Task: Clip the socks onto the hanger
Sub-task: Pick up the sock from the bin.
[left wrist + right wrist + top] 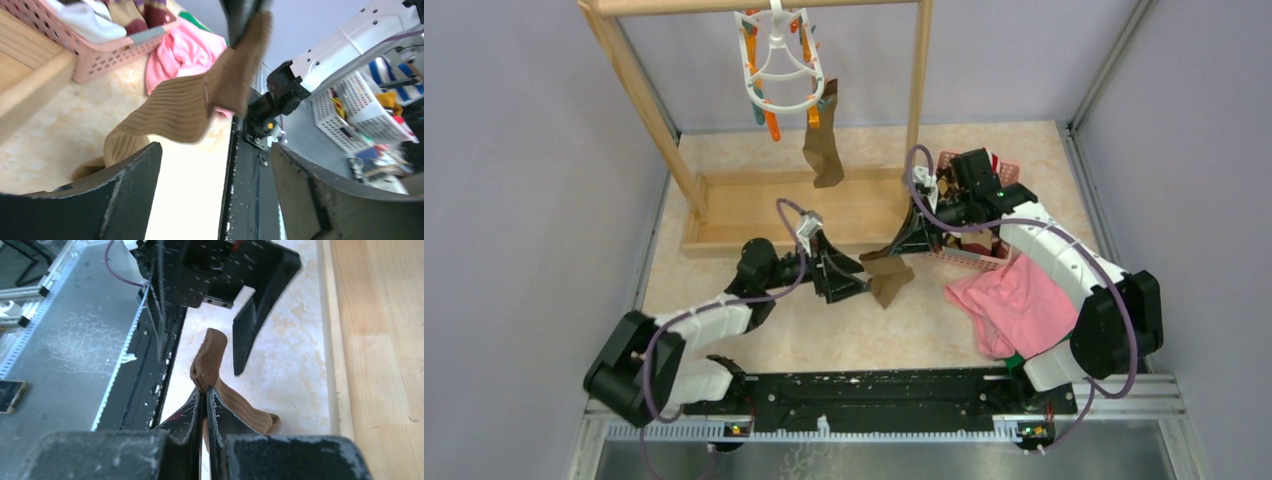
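Note:
An olive-brown sock [890, 281] hangs over the table's middle, and my right gripper [896, 252] is shut on its upper end. In the right wrist view the jaws [205, 392] pinch a fold of this sock [210, 356]. My left gripper [862, 278] stands open just left of the sock; in its wrist view the sock [190, 105] dangles beyond the spread jaws [215, 165], with nothing between them. The white hanger [776, 60] with orange and teal clips hangs from the wooden bar, and another brown sock [825, 150] is clipped to it.
A pink basket [972, 260] holding more socks sits behind my right arm. A large pink cloth [1016, 305] lies in front of it. The wooden rack's base [724, 205] and posts stand at the back. Grey walls close in on both sides.

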